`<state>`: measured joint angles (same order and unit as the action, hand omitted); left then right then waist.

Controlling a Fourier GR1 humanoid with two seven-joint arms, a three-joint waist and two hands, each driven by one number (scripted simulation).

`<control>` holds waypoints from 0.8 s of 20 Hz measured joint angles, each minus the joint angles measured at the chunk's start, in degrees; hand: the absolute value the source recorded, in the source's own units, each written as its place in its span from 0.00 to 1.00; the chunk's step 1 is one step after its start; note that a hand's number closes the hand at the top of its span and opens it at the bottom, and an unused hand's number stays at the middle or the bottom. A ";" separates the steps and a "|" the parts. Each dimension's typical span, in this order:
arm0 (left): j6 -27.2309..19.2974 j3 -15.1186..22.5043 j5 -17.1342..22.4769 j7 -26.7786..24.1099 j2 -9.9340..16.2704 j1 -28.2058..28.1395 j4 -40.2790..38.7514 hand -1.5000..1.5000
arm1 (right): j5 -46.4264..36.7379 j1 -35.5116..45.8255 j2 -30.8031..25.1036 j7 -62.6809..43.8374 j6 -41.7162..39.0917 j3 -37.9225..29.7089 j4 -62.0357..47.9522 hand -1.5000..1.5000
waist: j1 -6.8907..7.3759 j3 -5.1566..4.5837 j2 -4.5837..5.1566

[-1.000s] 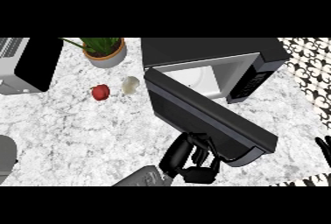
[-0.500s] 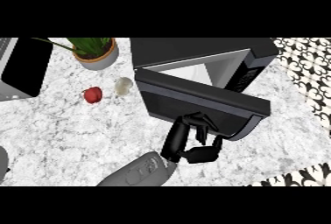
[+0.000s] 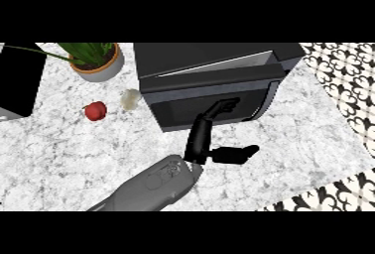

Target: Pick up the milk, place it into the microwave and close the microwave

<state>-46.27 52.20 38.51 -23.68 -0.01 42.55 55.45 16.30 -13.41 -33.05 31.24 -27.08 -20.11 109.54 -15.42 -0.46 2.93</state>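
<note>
The black microwave (image 3: 212, 54) stands at the back of the marble counter. Its dark door (image 3: 209, 96) is swung almost against the front, with a narrow pale gap left along its top right. My left hand (image 3: 201, 134) reaches up from a grey forearm at the lower left. Its straight fingers (image 3: 219, 106) press on the door's face and the thumb sticks out to the right; the hand is open and holds nothing. The milk shows nowhere in view. My right hand is out of view.
A potted plant (image 3: 95, 62) stands at the back left, with a red apple (image 3: 95, 110) and a small pale object (image 3: 130, 99) in front of it. A black appliance (image 3: 15, 79) fills the left edge. The counter (image 3: 293, 149) ends at the right and lower right over patterned floor.
The microwave door has swung from about half open to nearly shut, with my left hand following and pushing it. Dark shapes at the right edge a second ago have left the view.
</note>
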 measured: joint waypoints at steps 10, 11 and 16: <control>-2.85 -2.09 6.42 -3.23 -0.01 2.46 -0.47 0.00 | -4.52 5.11 -4.05 0.50 2.83 -3.59 -0.20 1.00 | -0.67 0.14 1.23; -2.82 -2.14 6.91 -3.65 0.00 2.53 -0.50 0.00 | -4.74 5.47 -4.25 0.54 2.94 -3.68 -0.28 1.00 | -0.73 0.15 1.33; -2.84 -1.90 9.15 -5.20 0.00 3.18 -0.80 0.00 | -5.26 7.43 -5.14 0.52 3.29 -3.85 -1.29 1.00 | -0.69 0.25 1.69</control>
<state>-49.10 50.30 47.65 -28.87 -0.02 45.73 54.66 11.05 -5.98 -38.19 31.76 -23.78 -23.96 108.25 -16.11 -0.21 4.61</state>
